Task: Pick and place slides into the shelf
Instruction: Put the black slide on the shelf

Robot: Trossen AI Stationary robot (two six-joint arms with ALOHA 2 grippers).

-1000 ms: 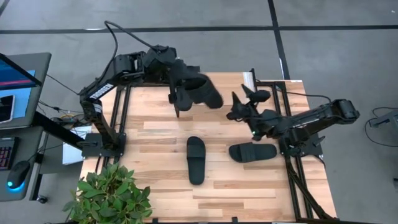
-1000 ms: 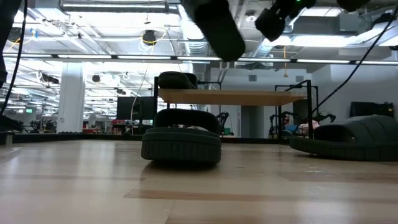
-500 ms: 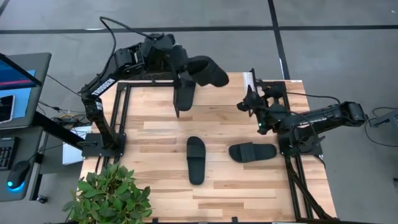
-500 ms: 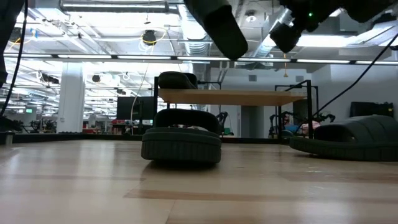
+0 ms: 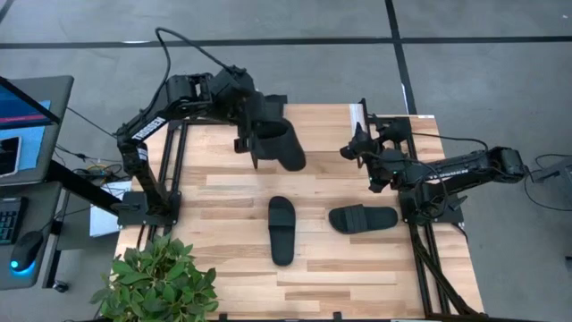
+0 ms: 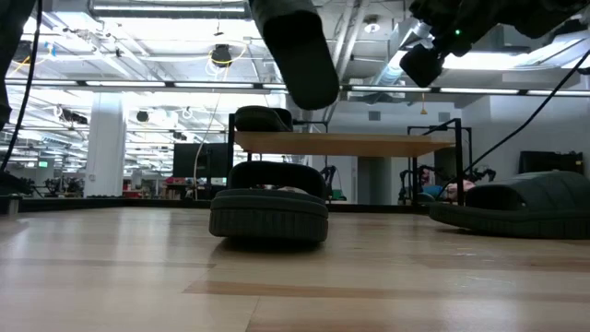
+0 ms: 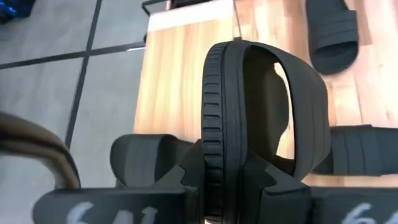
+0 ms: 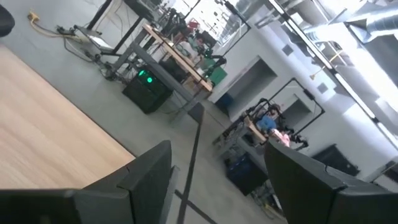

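My left gripper [image 5: 253, 134] is shut on a black slide [image 5: 279, 143], carried in the air over the table's far left part and hanging at the top of the low view [image 6: 300, 51]. Beneath it another slide [image 6: 263, 118] rests sole-down on the left end of the shelf top [image 6: 369, 143]. Two more slides lie sole-down on the table, one mid-table [image 5: 282, 230] and one to its right [image 5: 363, 217]. My right gripper [image 5: 362, 148] hovers open and empty over the far right part, fingers wide apart in its wrist view [image 8: 217, 186]. My left gripper pinches the sole [image 7: 217, 168] of the slide between its two fingers, one on the underside and one on the footbed side next to the strap [image 7: 308, 106]. The slide is lifted clear, turned on edge, its free rounded end [image 6: 313, 92] slanting downward.
A potted plant [image 5: 156, 277] stands at the near left corner. A screen and keyboard sit on a side stand left of the table. Black arm frames run along both table sides [image 5: 170, 170] [image 5: 420, 224]. Bare wood lies between the two slides and the near edge.
My left gripper swung the held slide out toward the far edge, then brought it back toward the near side and lower, turning it so its free end points more downward. My right gripper drew back toward the far right and sank a little, then held still.
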